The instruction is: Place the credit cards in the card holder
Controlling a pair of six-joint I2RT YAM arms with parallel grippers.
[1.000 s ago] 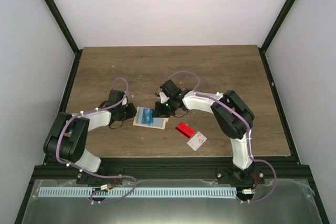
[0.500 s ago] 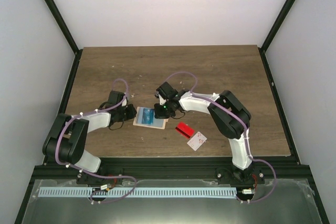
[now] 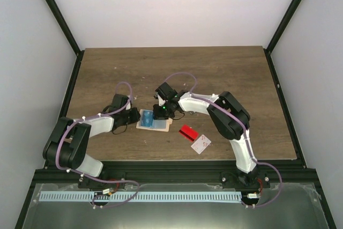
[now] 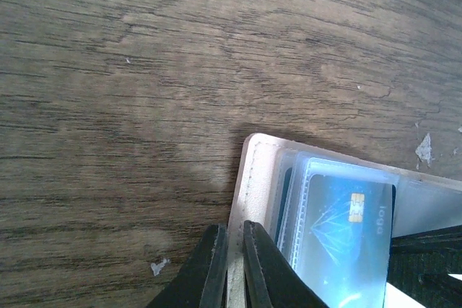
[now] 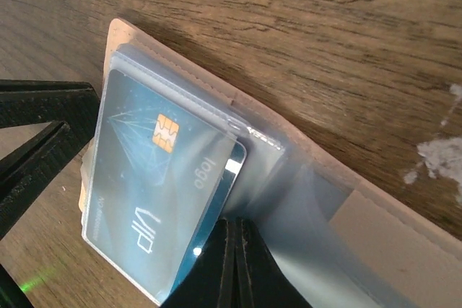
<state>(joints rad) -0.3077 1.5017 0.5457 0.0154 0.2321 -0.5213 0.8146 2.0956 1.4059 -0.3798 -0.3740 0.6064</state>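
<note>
Wood-grain table (image 3: 214, 73) carries all items; seen from above, the open card holder (image 3: 161, 127) lies flat at 8 o'clock from the table centre. My left gripper (image 4: 232, 230) pinches its 9 o'clock edge. My right gripper (image 5: 234, 225), at the holder's 12 o'clock side, has its jaws pressed together, tips against an edge of the blue card (image 5: 155, 178) seated in the holder. At 4 o'clock from the holder, apart from it, lies the red card (image 3: 187, 132), with the white card (image 3: 201, 143) just beside it at 4 o'clock.

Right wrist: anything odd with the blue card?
Blue card lies in the holder's clear sleeve but seems not fully in: a darker strip along its edge near the shut right gripper shows uncovered.
</note>
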